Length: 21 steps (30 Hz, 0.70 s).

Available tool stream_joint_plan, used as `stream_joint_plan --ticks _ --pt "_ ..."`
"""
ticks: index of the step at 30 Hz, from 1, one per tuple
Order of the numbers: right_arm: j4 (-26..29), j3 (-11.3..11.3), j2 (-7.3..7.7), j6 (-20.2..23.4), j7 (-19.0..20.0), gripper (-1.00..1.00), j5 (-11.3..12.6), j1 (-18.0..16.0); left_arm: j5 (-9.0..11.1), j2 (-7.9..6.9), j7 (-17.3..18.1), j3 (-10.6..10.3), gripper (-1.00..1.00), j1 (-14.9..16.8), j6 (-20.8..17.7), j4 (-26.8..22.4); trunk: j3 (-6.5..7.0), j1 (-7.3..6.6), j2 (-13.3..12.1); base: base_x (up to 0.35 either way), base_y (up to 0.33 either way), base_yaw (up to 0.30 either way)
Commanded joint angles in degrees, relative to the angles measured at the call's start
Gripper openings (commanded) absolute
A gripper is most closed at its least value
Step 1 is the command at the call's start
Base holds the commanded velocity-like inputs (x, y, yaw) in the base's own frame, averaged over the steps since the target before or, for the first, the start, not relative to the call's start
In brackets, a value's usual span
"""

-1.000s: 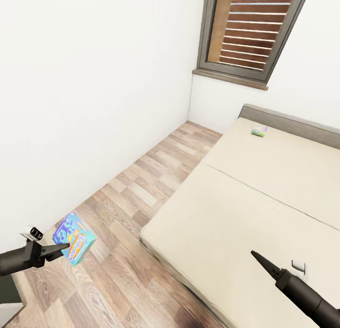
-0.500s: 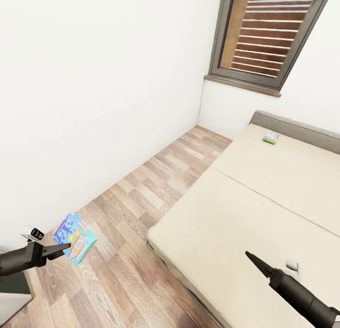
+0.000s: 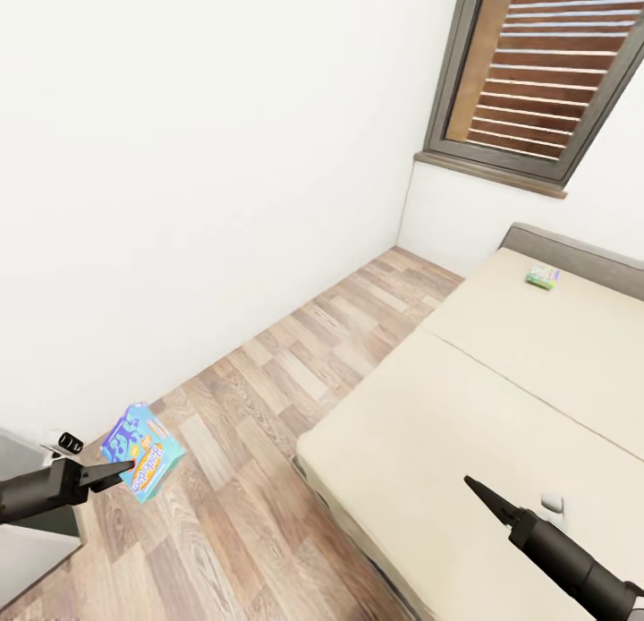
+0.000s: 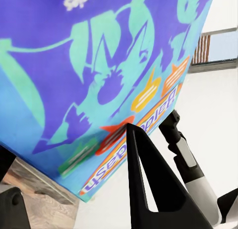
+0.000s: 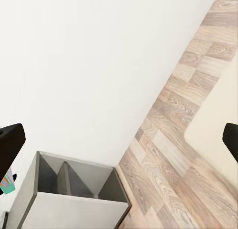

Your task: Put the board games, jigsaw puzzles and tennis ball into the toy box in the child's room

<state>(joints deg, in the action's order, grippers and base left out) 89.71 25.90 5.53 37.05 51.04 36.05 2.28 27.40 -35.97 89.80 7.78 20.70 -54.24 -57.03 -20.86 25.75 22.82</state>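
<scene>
My left gripper (image 3: 125, 467) is clamped on a flat blue-and-teal printed cardboard game box (image 3: 141, 452), held above the wood-plank floor (image 3: 295, 379) near the white wall (image 3: 197, 156). My right gripper (image 3: 474, 487) hangs over the near edge of the cream-beige mattress bed (image 3: 501, 379), fingers spread wide open with nothing between them. A second, green game box (image 3: 543, 276) lies by the bed's far edge, near the grey headboard (image 3: 572, 250).
</scene>
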Motion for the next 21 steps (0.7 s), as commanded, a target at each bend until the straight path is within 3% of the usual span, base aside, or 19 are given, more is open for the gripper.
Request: stream_joint_plan --ticks 1,21 --pt "0.1 0.0 0.01 0.4 -0.1 1.00 0.3 0.0 0.0 0.00 0.2 0.0 -1.00 0.0 -0.6 0.0 -0.01 0.03 0.1 0.000 0.000 0.211" --pt "0.1 0.0 0.01 0.4 -0.7 1.00 0.4 0.0 0.0 -0.06 0.2 0.0 -1.00 0.0 -0.5 0.0 1.41 0.03 0.1 0.000 0.000 0.214"
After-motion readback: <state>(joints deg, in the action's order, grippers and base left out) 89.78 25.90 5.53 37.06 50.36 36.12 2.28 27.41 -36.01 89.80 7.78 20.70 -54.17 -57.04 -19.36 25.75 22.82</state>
